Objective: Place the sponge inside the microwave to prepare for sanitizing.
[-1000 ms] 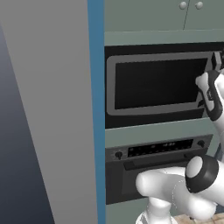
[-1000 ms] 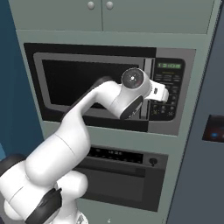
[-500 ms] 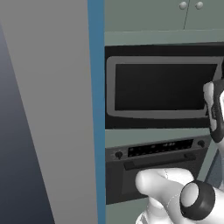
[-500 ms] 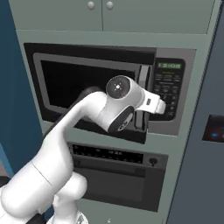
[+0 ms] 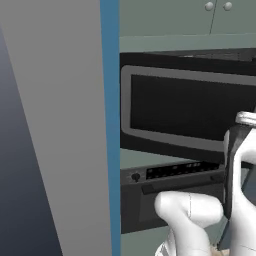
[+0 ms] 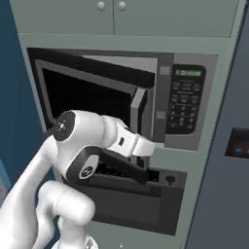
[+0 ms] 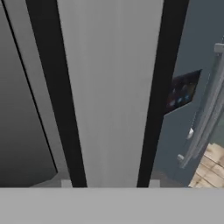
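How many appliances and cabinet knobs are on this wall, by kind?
built-in microwave with black glass door, door ajar: 1
black oven panel with a knob: 1
round pale cabinet knobs: 2
Total: 4

microwave (image 5: pixel 190 112): black glass door swung ajar | black oven panel (image 5: pixel 170 192): below it, knob at left | white arm: lower right

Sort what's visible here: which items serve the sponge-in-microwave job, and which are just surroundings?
Job:
- microwave, its door swung partly open
- gripper, jaws apart

Surroundings:
- black oven panel with a knob, below the microwave
- upper cabinets with round knobs
- grey appliance on the right in the right base view
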Robot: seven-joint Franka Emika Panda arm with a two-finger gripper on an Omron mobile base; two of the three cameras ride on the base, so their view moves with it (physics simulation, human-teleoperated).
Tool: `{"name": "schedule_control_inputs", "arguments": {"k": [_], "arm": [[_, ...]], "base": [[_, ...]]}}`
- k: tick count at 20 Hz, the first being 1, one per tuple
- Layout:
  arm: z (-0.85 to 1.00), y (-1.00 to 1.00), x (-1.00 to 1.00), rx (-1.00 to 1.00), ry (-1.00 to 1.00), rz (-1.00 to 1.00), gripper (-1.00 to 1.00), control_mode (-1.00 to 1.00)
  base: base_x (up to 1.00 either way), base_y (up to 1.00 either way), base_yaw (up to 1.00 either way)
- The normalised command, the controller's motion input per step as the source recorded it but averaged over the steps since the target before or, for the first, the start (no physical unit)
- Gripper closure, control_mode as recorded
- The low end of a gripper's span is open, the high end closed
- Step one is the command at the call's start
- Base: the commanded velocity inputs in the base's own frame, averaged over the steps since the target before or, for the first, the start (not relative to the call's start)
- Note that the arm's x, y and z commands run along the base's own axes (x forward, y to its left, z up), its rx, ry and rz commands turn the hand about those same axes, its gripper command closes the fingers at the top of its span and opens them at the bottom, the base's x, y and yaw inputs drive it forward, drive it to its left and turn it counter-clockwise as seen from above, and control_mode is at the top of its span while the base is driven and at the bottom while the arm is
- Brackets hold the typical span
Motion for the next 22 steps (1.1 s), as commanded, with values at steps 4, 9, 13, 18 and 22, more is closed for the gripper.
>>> {"name": "schedule_control_inputs", "arguments": {"k": [4,9,13,18,22], "arm": [[-0.40,0.61,-1.00,-0.08,-0.11,-0.25,1.00,-1.00],[-0.50,0.70,-1.00,-0.03,-0.16,-0.26,1.00,-1.00],[-0.60,0.83,-1.00,-0.03,-0.22,-0.26,1.00,-1.00],[-0.47,0.67,-0.74,0.00,-0.16,-0.25,1.00,-1.00],[-0.04,0.30,-0.16,0.00,-0.02,-0.04,-1.00,-1.00]], "base": [[0.00,0.00,0.00],[0.00,0.00,0.00],[0.00,0.00,0.00],[0.00,0.00,0.00],[0.00,0.00,0.00]]}}
